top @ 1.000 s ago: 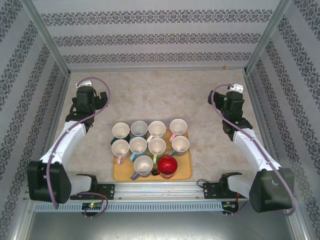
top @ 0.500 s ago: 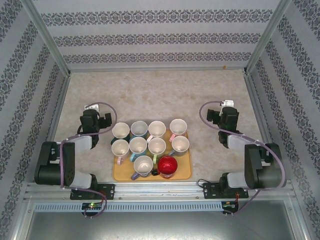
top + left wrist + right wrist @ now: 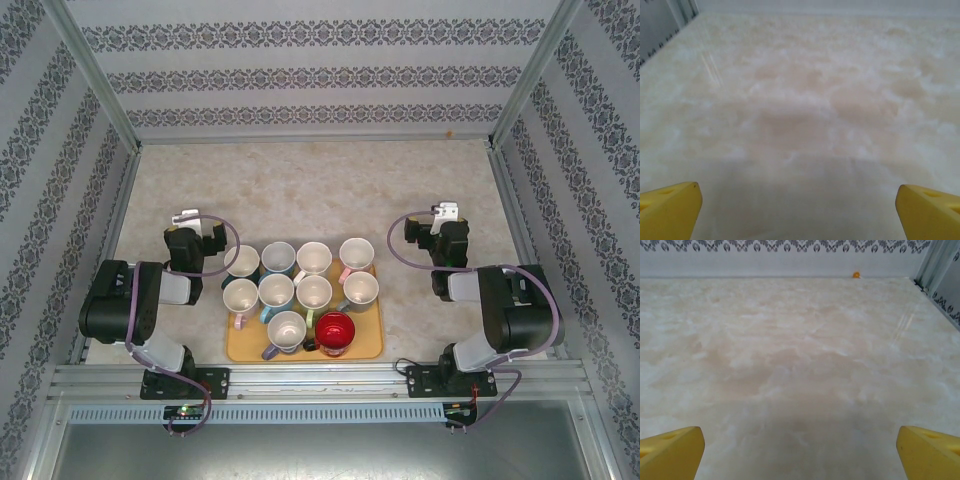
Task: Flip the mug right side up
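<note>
Several mugs stand on a yellow tray (image 3: 372, 345) near the table's front middle, white insides facing up. A red mug (image 3: 335, 333) at the tray's front shows a glossy red round face; I cannot tell whether that is its mouth or its base. My left gripper (image 3: 190, 240) sits low, left of the tray and apart from it. Its yellow fingertips (image 3: 670, 210) are spread wide, open over bare table. My right gripper (image 3: 437, 238) rests right of the tray, also open and holding nothing, its fingertips (image 3: 927, 452) far apart.
The marble-patterned tabletop (image 3: 320, 190) stretches bare behind the tray. Patterned walls with metal posts (image 3: 95, 85) close in the back and both sides. A small orange speck (image 3: 856, 275) lies at the far wall. A metal rail (image 3: 320, 380) runs along the front edge.
Both arms have folded back toward their bases. The grippers came nearer to the front edge and in toward the tray's sides. The mugs and tray have not moved.
</note>
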`<state>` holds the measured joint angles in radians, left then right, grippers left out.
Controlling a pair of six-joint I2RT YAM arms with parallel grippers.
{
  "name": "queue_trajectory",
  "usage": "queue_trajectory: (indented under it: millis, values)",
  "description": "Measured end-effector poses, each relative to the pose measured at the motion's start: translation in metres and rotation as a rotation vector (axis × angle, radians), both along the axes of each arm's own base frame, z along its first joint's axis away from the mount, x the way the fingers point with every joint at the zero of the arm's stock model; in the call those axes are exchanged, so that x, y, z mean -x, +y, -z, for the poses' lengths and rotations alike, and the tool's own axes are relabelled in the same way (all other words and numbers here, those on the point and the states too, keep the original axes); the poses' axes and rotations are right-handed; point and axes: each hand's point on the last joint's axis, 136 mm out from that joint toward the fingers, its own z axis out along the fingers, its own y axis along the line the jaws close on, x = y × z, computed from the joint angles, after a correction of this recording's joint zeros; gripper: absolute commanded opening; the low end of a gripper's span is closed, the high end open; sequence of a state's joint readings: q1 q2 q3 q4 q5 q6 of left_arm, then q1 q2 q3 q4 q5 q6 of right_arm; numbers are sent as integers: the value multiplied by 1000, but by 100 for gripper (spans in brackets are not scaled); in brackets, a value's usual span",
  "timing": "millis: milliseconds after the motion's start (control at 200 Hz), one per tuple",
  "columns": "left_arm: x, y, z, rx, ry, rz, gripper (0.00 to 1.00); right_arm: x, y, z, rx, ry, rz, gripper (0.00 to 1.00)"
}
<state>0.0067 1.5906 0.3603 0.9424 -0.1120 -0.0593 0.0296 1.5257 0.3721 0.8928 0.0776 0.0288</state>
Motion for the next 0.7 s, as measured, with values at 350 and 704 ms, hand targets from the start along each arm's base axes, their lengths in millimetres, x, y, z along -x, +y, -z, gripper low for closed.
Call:
queue_trajectory:
  millis: [350,704]
  values:
    - [0,1,-1,-5,-3,-3,100,0,-2,0,-4,1,-5,98]
    - [-1,1,-2,-5,-8,-3,100,0,-2,0,-4,1,-5,98]
